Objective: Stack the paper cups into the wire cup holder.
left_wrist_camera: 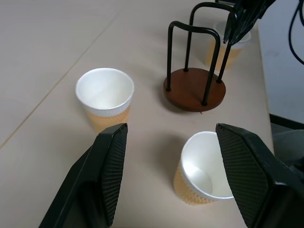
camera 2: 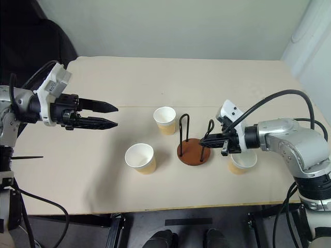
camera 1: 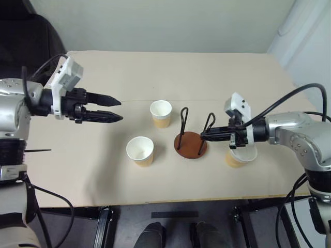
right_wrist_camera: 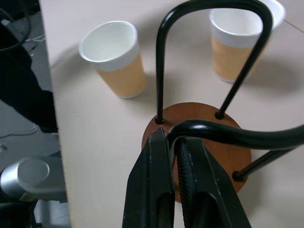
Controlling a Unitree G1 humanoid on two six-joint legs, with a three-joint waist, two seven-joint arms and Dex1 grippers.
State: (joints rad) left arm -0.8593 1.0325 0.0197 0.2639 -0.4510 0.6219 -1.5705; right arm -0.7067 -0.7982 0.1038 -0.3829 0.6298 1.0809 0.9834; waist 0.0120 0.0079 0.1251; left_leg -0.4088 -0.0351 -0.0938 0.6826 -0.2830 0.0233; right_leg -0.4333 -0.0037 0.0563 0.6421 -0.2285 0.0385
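Note:
Three tan paper cups stand upright on the table: one at the back (camera 1: 161, 113), one toward the front left (camera 1: 140, 150), and one on the right (camera 1: 240, 156), partly hidden under my right wrist. Between them stands the wire cup holder (camera 1: 190, 145), a reddish-brown disc with two dark wire loops and nothing in it. My right gripper (camera 1: 202, 136) reaches in from the right, shut on the holder's near loop (right_wrist_camera: 228, 135). My left gripper (camera 1: 120, 110) hovers open above the table's left side, pointing toward the cups, with nothing between its fingers (left_wrist_camera: 111, 161).
The beige table (camera 1: 93, 175) has its front edge nearer me than the front cup and the holder. A dark chair (camera 1: 26, 36) stands past the far left corner. Black cables (camera 1: 289, 101) arc over my right arm.

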